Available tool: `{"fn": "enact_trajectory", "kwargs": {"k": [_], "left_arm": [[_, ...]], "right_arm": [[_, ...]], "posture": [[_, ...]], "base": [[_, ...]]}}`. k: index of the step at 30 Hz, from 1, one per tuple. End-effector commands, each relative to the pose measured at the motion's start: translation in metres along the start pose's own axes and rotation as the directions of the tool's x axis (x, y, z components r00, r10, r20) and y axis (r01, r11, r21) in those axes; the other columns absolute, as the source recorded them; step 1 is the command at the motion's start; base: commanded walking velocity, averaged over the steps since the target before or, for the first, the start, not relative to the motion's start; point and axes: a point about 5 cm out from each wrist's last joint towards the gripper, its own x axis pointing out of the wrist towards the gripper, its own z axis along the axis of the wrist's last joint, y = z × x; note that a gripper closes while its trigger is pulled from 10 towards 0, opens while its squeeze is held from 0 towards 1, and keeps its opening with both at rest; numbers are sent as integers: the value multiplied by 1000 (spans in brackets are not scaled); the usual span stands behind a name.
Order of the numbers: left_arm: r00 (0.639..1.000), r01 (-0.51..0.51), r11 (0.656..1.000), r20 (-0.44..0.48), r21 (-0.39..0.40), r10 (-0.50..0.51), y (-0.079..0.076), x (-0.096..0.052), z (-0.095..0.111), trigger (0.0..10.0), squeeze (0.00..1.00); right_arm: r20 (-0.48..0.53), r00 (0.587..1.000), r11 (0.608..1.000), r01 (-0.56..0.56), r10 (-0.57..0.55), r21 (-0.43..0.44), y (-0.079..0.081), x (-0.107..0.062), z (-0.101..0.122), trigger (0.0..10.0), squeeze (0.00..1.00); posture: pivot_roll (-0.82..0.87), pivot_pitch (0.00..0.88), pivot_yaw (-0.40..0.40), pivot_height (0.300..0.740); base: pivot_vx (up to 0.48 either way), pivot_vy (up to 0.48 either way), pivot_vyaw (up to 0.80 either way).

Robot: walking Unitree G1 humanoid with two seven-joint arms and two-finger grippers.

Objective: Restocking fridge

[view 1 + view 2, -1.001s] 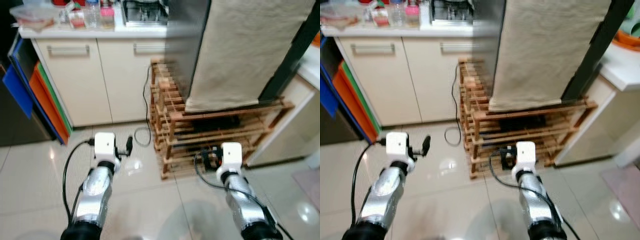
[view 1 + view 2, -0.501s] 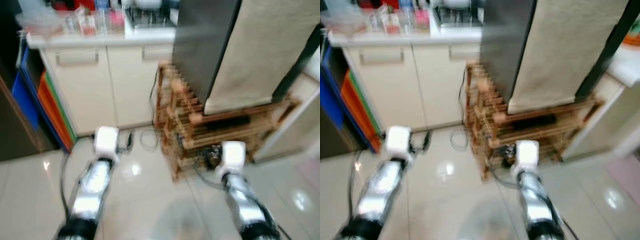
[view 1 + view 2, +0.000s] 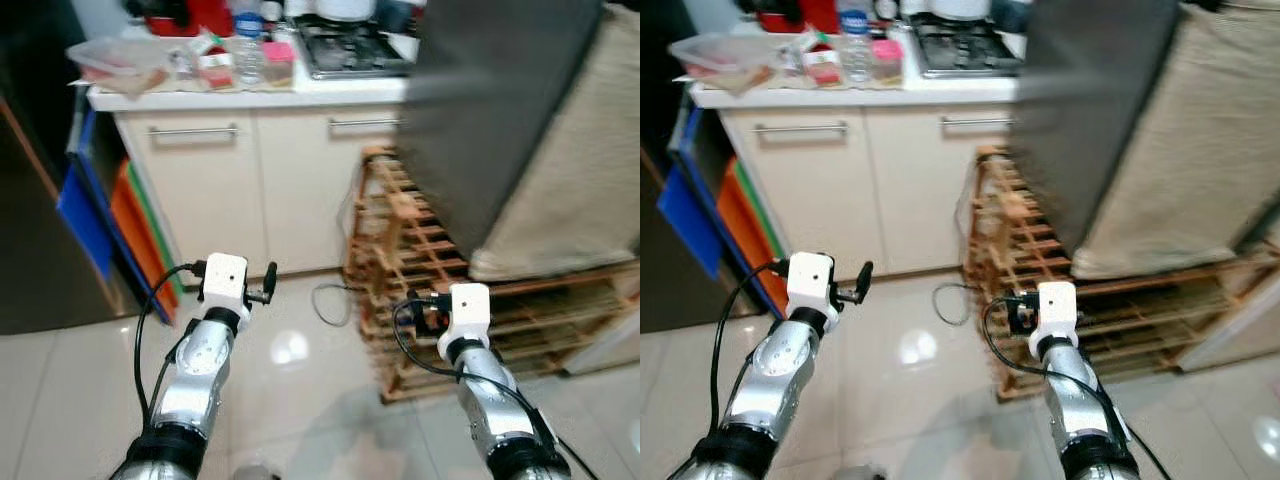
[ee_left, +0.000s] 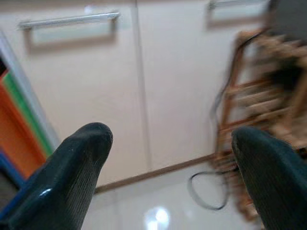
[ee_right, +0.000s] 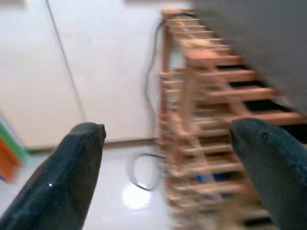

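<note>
- Fridge (image 3: 30, 250): the dark tall body at the robot's far left is likely it, well apart from both jaws; no goods held.
- Step: approaching; next, turn toward it.
- Left gripper (image 4: 168, 158) and right gripper (image 5: 168, 158): jaws wide, empty, above the glossy tiled floor (image 3: 300, 400).
- Ahead: cabinets (image 3: 250, 180), wooden rack (image 3: 420, 270).

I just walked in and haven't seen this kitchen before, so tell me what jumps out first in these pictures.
The big dark appliance draped with a beige cloth stands out on the right, sitting on a slatted wooden rack. To the left, bright blue and orange boards lean beside the cream cabinets, whose counter holds food containers and a stove. Low in front, the left gripper and right gripper both hang open above the glossy floor.
</note>
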Motion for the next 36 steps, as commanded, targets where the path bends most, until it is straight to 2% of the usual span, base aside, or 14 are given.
{"fn": "enact_trajectory", "kwargs": {"k": [1,13,14,15,19,21,25,32,36], "left_arm": [[999,47,999,14,-7,-47,-14,4,5,10000,0],[999,46,998,22,-30,-45,-12,4,4,10000,0],[998,34,999,48,-42,-32,-10,4,7,10000,0],[993,12,999,122,-42,-6,-6,4,18,10000,0],[980,10,1000,201,-16,-7,-3,4,34,10000,0],[981,13,1000,193,-21,-8,-3,7,36,10000,0],[989,8,999,145,-47,-1,-4,10,29,10000,0],[992,35,999,120,-40,-30,-10,6,22,10000,0],[993,38,998,117,-40,-33,-10,6,21,10000,0]], "right_arm": [[1,999,999,42,-42,-14,-17,-4,-1,10000,0],[24,999,999,29,-28,-39,-14,-7,0,10000,0],[58,997,997,52,-48,-58,-16,-6,5,10000,0],[147,987,990,88,-71,-113,-20,-5,20,10000,0],[216,971,988,121,-98,-98,-22,-1,40,10000,0],[213,971,987,128,-106,-92,-23,2,43,10000,0],[163,979,986,137,-121,-92,-23,4,36,10000,0],[170,978,988,137,-123,-73,-21,0,35,10000,0],[167,978,988,136,-122,-75,-21,0,34,10000,0]], "posture": [[-11,0,3,694],[-8,0,-9,631],[-8,0,-9,627],[-10,0,-8,618],[-9,0,-13,600],[-8,0,-13,600],[-9,0,-14,600],[-11,0,-14,600],[-10,0,-15,616]], "base": [[0,0,0],[0,0,0],[0,0,0],[0,0,0],[0,0,0],[0,0,0],[0,0,0],[0,0,-138],[0,0,-458]]}}
